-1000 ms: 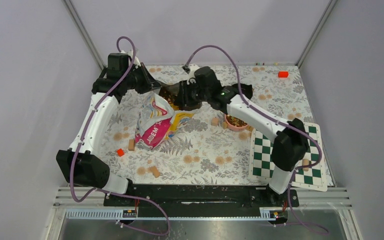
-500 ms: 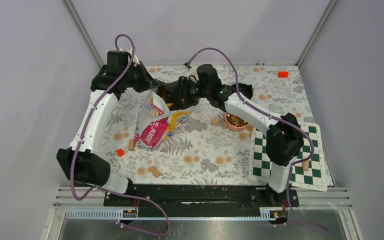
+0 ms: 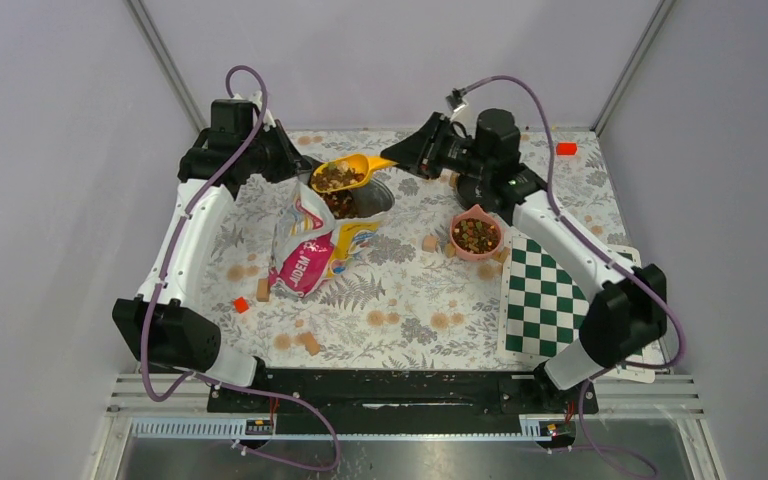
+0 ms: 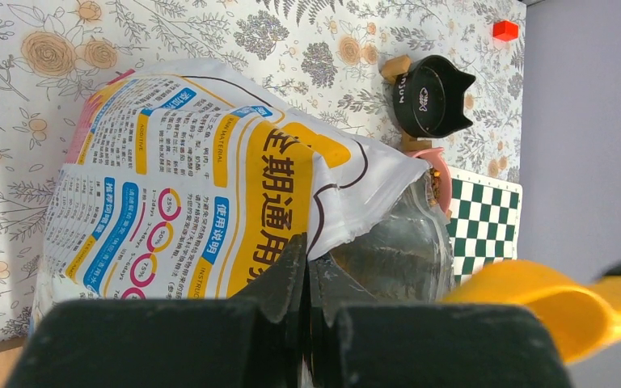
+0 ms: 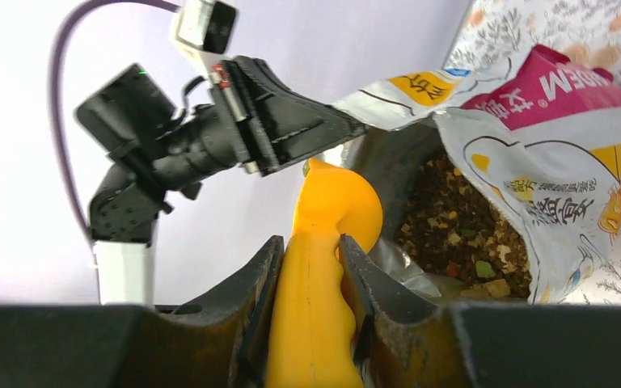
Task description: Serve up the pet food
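Observation:
My left gripper (image 3: 298, 172) (image 4: 307, 260) is shut on the top edge of the glossy pet food bag (image 3: 310, 245) (image 4: 186, 170) and holds its mouth up. My right gripper (image 3: 400, 160) (image 5: 309, 242) is shut on the handle of a yellow scoop (image 3: 348, 170) (image 5: 323, 267). The scoop hovers just above the bag's mouth, filled with pet food (image 3: 335, 178). More kibble shows inside the open bag (image 5: 461, 234). A pink bowl (image 3: 476, 236) to the right of the bag holds kibble too.
A black cat-eared bowl (image 4: 433, 94) sits at the back near the pink one. A green-and-white chessboard (image 3: 550, 300) lies at the right. Wooden cubes (image 3: 430, 242) (image 3: 307, 342) and red blocks (image 3: 566, 149) (image 3: 241, 305) are scattered on the floral cloth.
My right arm has drawn back to the right and lifted the scoop out of the bag, loaded with kibble. The left gripper has kept its hold on the bag.

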